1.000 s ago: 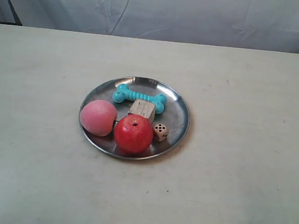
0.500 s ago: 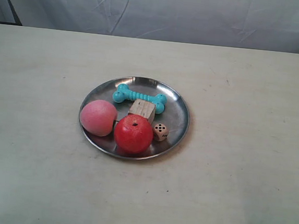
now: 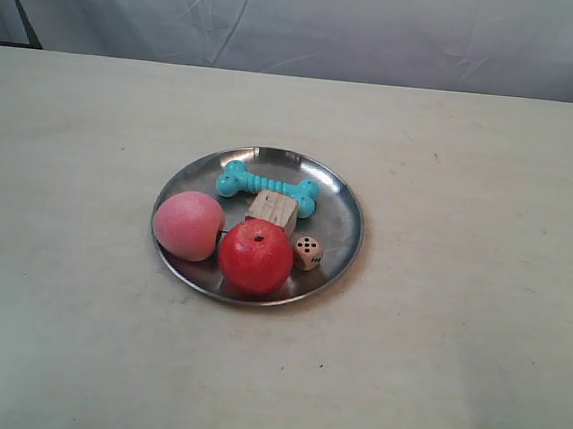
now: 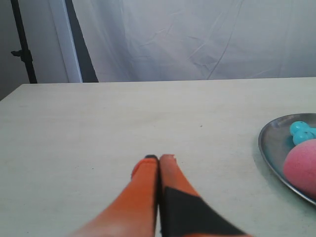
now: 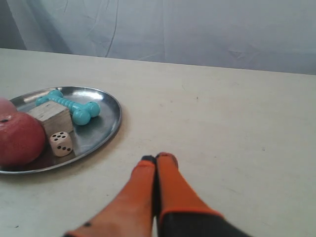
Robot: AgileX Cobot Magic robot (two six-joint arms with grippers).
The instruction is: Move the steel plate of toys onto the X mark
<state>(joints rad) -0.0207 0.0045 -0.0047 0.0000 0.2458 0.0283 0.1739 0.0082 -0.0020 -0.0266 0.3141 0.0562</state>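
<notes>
1. Five toys lie in the steel plate (image 3: 341, 201), which rests on the cream tabletop (image 3: 458, 320): a turquoise bone (image 3: 267, 186) by the plate's far rim, a wooden cube (image 3: 273, 209) near the plate's middle, and a pink ball (image 3: 187, 225), a red apple (image 3: 255, 256) and a die (image 3: 307, 252) along the plate's near rim.
2. Apple and cube touch, and the apple hides the cube's lower edge; the ball overhangs the plate's rim in the exterior view.
3. Neither gripper shows in the exterior view; only dark slivers at that view's right edge, too small to name.
4. The X mark cannot be made out in any view; faint specks dot the tabletop around the plate, none clearly crossed.
5. The left wrist view cuts the plate off, showing only one end of the bone and part of the ball.
6. The right wrist view cuts the apple at its edge, and the ball is a mere sliver behind the apple.
7. The left gripper (image 4: 159, 159) has its orange fingers pressed together with nothing between them, over bare tabletop well apart from the plate.
8. The right gripper (image 5: 157, 159) is likewise closed on nothing, held up in the air well away from the plate.
9. Compared with a second ago and half a second ago, the plate and every toy sit exactly where they did.
</notes>
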